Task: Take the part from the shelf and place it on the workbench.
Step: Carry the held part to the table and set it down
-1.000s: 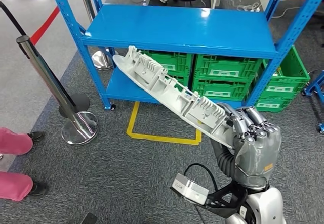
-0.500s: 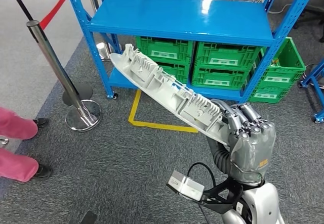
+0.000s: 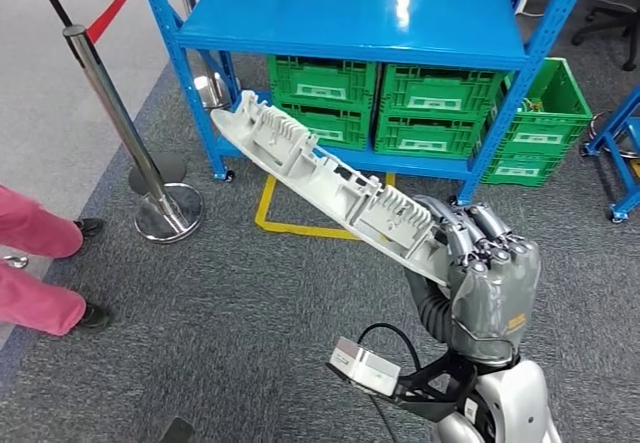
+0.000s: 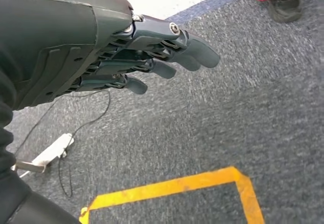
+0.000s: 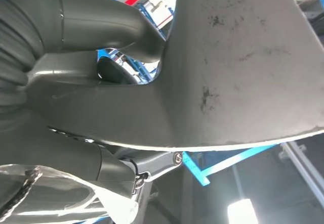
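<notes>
While the right robot hand (image 3: 490, 288) is gripping one end of the long pale grey part (image 3: 324, 178), the part is hanging in the air, slanting up and away from the robot toward the blue shelf (image 3: 355, 18) and touching neither the shelf nor the floor. In the right wrist view the thick thumb and the darker fingers (image 5: 114, 168) are clamping the part's smooth underside (image 5: 237, 57) between them. The left robot hand (image 4: 114, 47) is hanging over the grey carpet (image 4: 214, 123) with its fingers stretched out and slightly apart, holding nothing; a yellow floor marking (image 4: 179, 186) is lying below it.

Judging by this, the first half of the job is done: the part is off the shelf, whose upper board is lying bare. Green crates (image 3: 377, 108) are sitting on the lower level, a chrome barrier post (image 3: 121, 128) is standing to the left, and a person's pink trouser legs (image 3: 34, 263) are showing at the edge. Carrying the part over and setting it on the tabletop is what is remaining, and I cannot tell where that tabletop is.
</notes>
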You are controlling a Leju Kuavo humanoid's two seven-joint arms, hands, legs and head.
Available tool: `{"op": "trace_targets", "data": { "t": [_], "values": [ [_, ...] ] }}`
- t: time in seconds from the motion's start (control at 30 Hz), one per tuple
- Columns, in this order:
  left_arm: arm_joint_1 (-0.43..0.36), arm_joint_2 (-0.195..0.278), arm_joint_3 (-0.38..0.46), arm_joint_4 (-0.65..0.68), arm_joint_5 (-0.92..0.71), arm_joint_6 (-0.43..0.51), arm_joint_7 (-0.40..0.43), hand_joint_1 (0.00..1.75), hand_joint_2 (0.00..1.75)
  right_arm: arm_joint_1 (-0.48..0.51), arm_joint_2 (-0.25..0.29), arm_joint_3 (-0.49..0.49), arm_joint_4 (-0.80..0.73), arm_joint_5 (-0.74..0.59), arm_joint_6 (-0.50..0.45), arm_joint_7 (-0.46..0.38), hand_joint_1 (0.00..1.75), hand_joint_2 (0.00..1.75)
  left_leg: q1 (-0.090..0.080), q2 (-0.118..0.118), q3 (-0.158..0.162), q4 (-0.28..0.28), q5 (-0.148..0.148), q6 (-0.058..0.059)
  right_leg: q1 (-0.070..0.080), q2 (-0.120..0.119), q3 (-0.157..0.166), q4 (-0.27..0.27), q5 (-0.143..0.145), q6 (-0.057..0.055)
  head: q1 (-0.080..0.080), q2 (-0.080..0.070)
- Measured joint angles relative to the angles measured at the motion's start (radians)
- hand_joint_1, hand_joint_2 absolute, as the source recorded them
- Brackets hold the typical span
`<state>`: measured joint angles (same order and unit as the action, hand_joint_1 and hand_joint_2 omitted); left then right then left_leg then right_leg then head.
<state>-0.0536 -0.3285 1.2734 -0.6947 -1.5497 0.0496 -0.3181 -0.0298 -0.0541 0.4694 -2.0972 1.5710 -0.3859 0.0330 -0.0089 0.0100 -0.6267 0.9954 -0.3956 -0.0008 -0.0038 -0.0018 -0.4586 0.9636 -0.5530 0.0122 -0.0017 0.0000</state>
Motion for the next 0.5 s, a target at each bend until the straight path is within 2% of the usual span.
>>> {"op": "trace_targets", "data": {
  "t": [0.03, 0.07, 0.13, 0.17, 0.2, 0.23, 0.27, 0.3, 0.37, 0.43, 0.5],
  "values": [
    [0.001, 0.0, 0.001, 0.0, 0.0, -0.001, -0.002, 0.0, 1.75, 0.0, 0.0, 0.0, 0.001, 0.0, 0.0, 0.0, 1.75, 1.75, 0.001, -0.001, -0.007, 0.015, -0.016, -0.006, -0.001, -0.001, -0.005, 0.0, 0.006, -0.009, -0.002, 0.0],
    [0.001, 0.0, 0.002, 0.0, 0.0, -0.003, -0.004, 0.0, 1.75, 0.0, 0.0, 0.0, 0.001, 0.0, 0.001, 0.0, 1.75, 1.75, 0.003, -0.002, -0.019, 0.047, -0.047, -0.012, -0.003, -0.002, -0.008, -0.001, 0.013, -0.018, -0.004, 0.0],
    [0.002, 0.0, 0.005, 0.0, 0.001, -0.007, -0.006, 0.0, 1.75, -0.001, 0.0, 0.0, 0.002, 0.0, 0.003, 0.0, 1.75, 1.75, 0.006, -0.003, -0.06, 0.169, -0.132, -0.022, -0.002, -0.003, -0.017, 0.001, 0.026, -0.027, -0.007, 0.0],
    [0.002, 0.0, 0.007, 0.0, 0.001, -0.009, -0.006, 0.0, 1.75, -0.001, 0.0, 0.0, 0.002, 0.0, 0.002, 0.0, 1.75, 1.75, 0.008, -0.003, -0.079, 0.232, -0.161, -0.025, 0.0, -0.003, -0.022, 0.002, 0.032, -0.028, -0.007, 0.0],
    [0.003, -0.001, 0.008, 0.0, 0.001, -0.012, -0.006, 0.0, 1.75, 0.0, 0.0, 0.0, 0.003, 0.0, 0.002, 0.0, 1.75, 1.75, 0.009, -0.003, -0.087, 0.274, -0.171, -0.026, 0.001, -0.003, -0.029, 0.005, 0.037, -0.028, -0.007, 0.0],
    [0.003, -0.002, 0.009, 0.0, 0.001, -0.013, -0.006, 0.0, 1.75, 0.001, 0.0, 0.0, 0.004, 0.0, 0.002, 0.0, 1.75, 1.75, 0.009, -0.003, -0.078, 0.278, -0.161, -0.025, 0.002, -0.003, -0.036, 0.007, 0.04, -0.028, -0.007, 0.0],
    [0.003, -0.003, 0.009, 0.0, 0.001, -0.014, -0.006, 0.0, 1.75, 0.001, 0.0, 0.0, 0.005, 0.0, 0.002, 0.0, 1.75, 1.75, 0.009, -0.003, -0.052, 0.243, -0.135, -0.022, 0.004, -0.003, -0.041, 0.011, 0.042, -0.028, -0.007, 0.0],
    [0.003, -0.003, 0.01, 0.0, 0.001, -0.015, -0.006, 0.0, 1.75, 0.0, 0.0, 0.0, 0.006, 0.0, 0.004, -0.001, 1.75, 1.75, 0.008, -0.003, -0.013, 0.181, -0.103, -0.016, 0.005, -0.003, -0.044, 0.014, 0.042, -0.028, -0.007, 0.0],
    [0.003, -0.003, 0.01, 0.0, 0.001, -0.015, -0.007, 0.0, 1.75, -0.002, 0.0, 0.0, 0.006, 0.0, 0.006, -0.002, 1.75, 1.75, 0.005, -0.005, 0.058, 0.06, -0.068, -0.002, 0.008, -0.002, -0.05, 0.019, 0.044, -0.024, -0.007, 0.0],
    [0.002, -0.002, 0.01, 0.0, 0.001, -0.015, -0.007, 0.0, 1.75, -0.003, 0.0, 0.0, 0.006, 0.0, 0.008, -0.002, 1.75, 1.75, 0.001, -0.007, 0.08, 0.012, -0.069, 0.009, 0.01, -0.002, -0.058, 0.021, 0.049, -0.015, -0.006, 0.0],
    [0.001, -0.004, 0.01, 0.0, 0.001, -0.015, -0.007, 0.0, 1.75, -0.005, 0.0, 0.0, 0.006, 0.0, 0.011, -0.001, 1.75, 1.75, 0.001, -0.007, 0.077, -0.002, -0.067, 0.013, 0.011, -0.003, -0.064, 0.021, 0.052, -0.006, -0.007, 0.0]
  ]
}}
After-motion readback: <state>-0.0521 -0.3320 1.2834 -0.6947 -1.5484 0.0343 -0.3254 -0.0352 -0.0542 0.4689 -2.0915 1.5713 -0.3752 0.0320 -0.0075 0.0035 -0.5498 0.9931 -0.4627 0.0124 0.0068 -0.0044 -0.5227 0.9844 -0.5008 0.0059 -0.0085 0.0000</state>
